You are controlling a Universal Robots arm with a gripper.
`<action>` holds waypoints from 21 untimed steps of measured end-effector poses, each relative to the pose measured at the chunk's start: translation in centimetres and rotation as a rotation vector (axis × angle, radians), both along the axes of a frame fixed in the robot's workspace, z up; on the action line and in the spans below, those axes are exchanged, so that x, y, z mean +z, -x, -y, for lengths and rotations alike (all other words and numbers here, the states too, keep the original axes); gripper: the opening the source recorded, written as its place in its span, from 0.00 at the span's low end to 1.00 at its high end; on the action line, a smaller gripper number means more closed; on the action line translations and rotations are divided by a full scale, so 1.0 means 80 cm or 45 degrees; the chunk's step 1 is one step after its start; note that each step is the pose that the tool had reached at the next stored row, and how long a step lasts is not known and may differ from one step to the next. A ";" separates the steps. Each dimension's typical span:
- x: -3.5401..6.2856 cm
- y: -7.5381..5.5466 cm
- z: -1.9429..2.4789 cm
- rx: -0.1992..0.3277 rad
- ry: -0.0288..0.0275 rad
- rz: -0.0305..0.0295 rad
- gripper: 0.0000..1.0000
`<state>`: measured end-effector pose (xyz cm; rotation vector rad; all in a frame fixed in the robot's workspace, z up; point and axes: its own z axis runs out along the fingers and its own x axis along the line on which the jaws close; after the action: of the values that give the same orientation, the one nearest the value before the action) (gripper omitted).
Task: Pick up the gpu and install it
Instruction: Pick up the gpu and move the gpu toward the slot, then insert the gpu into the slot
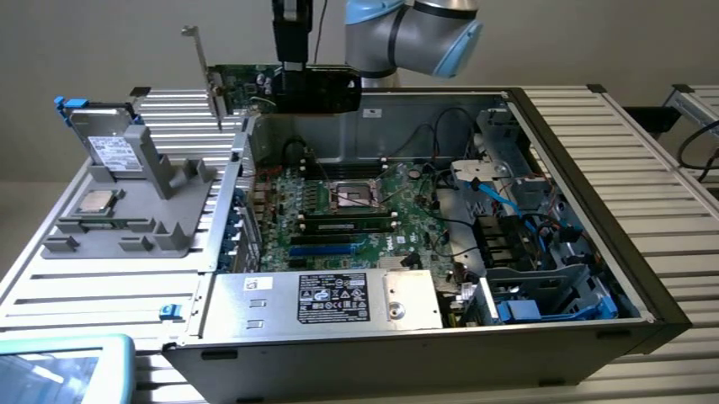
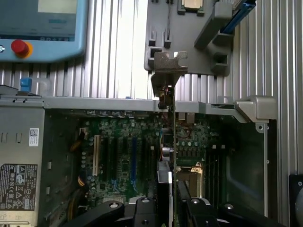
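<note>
Risk: gripper (image 1: 295,67) clamped on gpu (image 1: 242,84) above motherboard (image 1: 337,210), so any tilt or offset could jam its bracket (image 1: 202,67) against case (image 1: 584,168) rear wall.

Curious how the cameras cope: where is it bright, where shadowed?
Exterior view: soft even light, ribbed silver metal table brightest, open dark computer case shadowed inside. Wrist view: table shines pale, green motherboard dim behind the edge-on green-and-black expansion card.
</note>
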<state>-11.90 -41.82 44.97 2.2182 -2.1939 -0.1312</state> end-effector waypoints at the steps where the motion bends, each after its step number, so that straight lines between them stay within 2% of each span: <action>1: 0.000 0.000 0.0004 0.000 -0.0001 0.0000 0.27; 4: -0.001 -0.005 0.0029 0.000 -0.0019 0.0001 0.27; 10: -0.001 -0.030 0.0111 0.000 -0.0026 0.0000 0.27; 12: -0.001 -0.031 0.0114 0.000 -0.0024 -0.0023 0.27; 21: -0.001 -0.032 0.0114 0.000 -0.0026 -0.0022 0.27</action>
<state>-9.38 -42.73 44.88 2.2183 -2.1939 -0.1353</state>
